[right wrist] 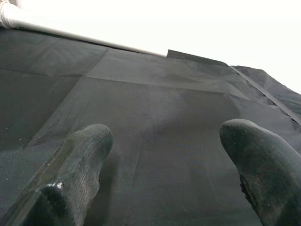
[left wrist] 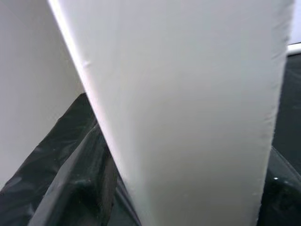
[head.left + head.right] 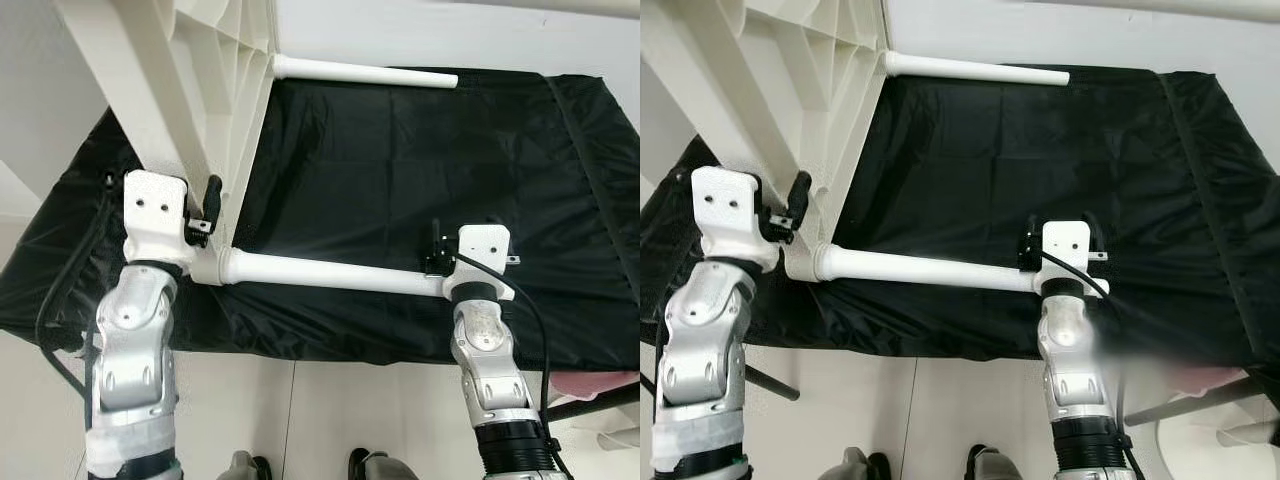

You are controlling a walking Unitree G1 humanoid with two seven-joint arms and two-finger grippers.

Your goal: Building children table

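Left eye view | white ribbed tabletop (image 3: 205, 75) tilted on black cloth (image 3: 400, 160) | left gripper (image 3: 205, 205) against its edge, fingers' state unclear | right gripper (image 1: 164, 155) spread open, empty, beside near leg (image 3: 330, 272) | far leg (image 3: 365, 72) attached.

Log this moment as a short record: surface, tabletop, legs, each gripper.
surface: black cloth spread over a raised flat surface
tabletop: white tabletop tilted up on its edge at the cloth's left, ribbed underside showing
near leg: white leg fitted at the tabletop's near corner, lying across the cloth
far leg: second white leg at the far corner
left gripper: at the tabletop's edge by the near corner
right gripper: open, at the near leg's free end
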